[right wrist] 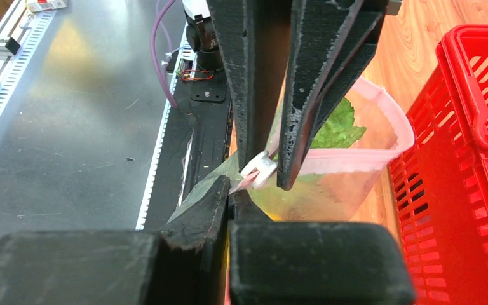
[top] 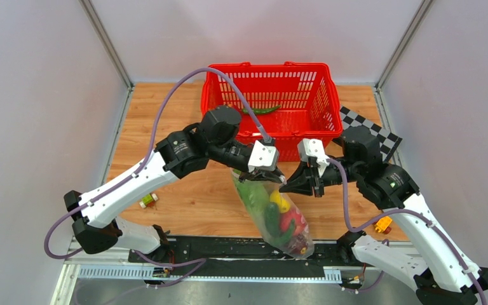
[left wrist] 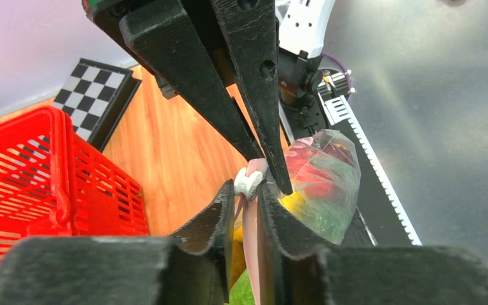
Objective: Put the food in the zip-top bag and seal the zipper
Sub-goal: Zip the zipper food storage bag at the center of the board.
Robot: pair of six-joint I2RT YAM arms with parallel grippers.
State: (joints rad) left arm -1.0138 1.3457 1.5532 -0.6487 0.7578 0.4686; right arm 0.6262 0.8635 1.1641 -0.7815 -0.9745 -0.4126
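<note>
One red basket (top: 264, 66) stands just behind my two arms, with one green chili (top: 264, 110) lying in it. On the table (top: 184, 213) there is one toy block (top: 147, 201) on the left and one orange toy car (top: 383, 223) on the right. The zip-top bag (top: 292, 244) hangs between the arms, holding lettuce (top: 251, 194), a lemon (top: 280, 202) and red bell pepper (count unclear). My right fingers (right wrist: 203, 213) pinch the zipper (left wrist: 251, 238) end beside its white slider (left wrist: 249, 183). My left fingers (left wrist: 213, 222) stand slightly apart astride the strip.

From above, the left pincer (top: 276, 178) covers the zip-top bag's (top: 273, 216) mouth, hiding the zipper (right wrist: 356, 152) there.
</note>
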